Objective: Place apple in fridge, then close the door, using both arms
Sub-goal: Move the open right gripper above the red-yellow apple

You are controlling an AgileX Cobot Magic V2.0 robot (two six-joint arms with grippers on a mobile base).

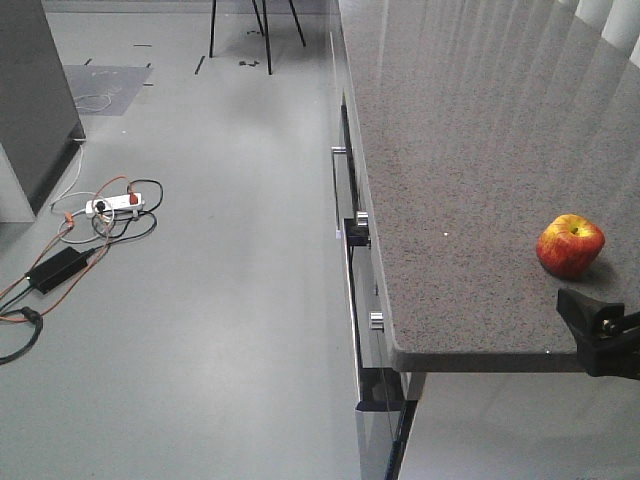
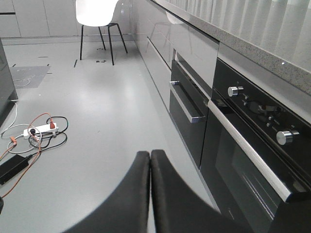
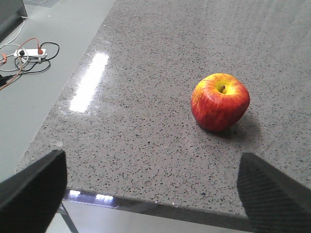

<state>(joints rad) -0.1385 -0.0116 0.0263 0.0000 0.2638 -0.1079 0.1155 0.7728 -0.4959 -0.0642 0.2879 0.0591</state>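
The apple [image 3: 220, 101], red with yellow patches, sits upright on the speckled grey counter [image 3: 146, 121], near its front right corner [image 1: 570, 245]. My right gripper [image 3: 151, 158] is open just above the counter's front edge, and the apple lies ahead of it, closer to the right finger [image 3: 272, 189]. A black part of that arm [image 1: 600, 335] shows just in front of the apple. My left gripper [image 2: 149, 154] is shut and empty, high above the floor. The dark grey fridge [image 1: 35, 100] stands far left across the floor. I cannot make out its door from here.
A white power strip with tangled cables [image 1: 110, 205] and a black adapter [image 1: 60, 268] lie on the floor near the fridge. Below the counter are drawers and a black oven with knobs [image 2: 252, 145]. A white chair [image 2: 97, 12] stands at the far end.
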